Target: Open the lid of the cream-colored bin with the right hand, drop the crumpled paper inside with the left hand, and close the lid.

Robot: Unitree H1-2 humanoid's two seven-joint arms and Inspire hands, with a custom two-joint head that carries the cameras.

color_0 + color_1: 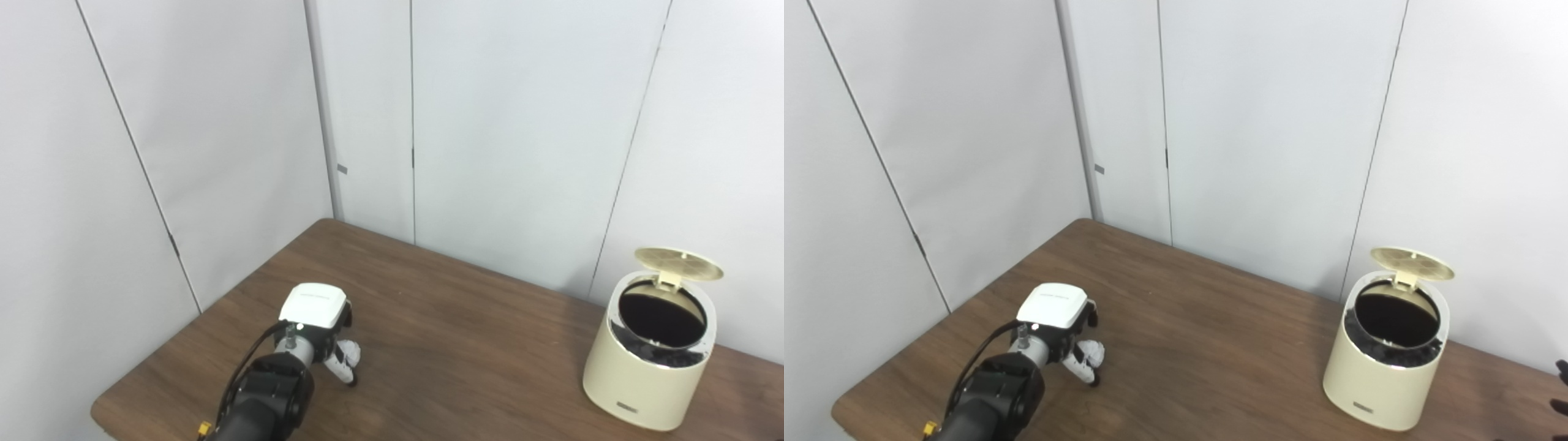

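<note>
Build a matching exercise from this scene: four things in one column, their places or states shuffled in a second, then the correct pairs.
Column 1
1. round cream-colored bin lid
2. white crumpled paper
3. left hand
4. cream-colored cylindrical bin

Column 2
A. over the paper, table's left side
B. raised on its hinge
C. on the brown wooden table under the hand
D. table's right side, dark liner inside

Pairs: 1-B, 2-C, 3-A, 4-D

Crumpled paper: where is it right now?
The crumpled paper is low on the table's left side, under the left hand, far from the open cream-colored bin at right.
</note>
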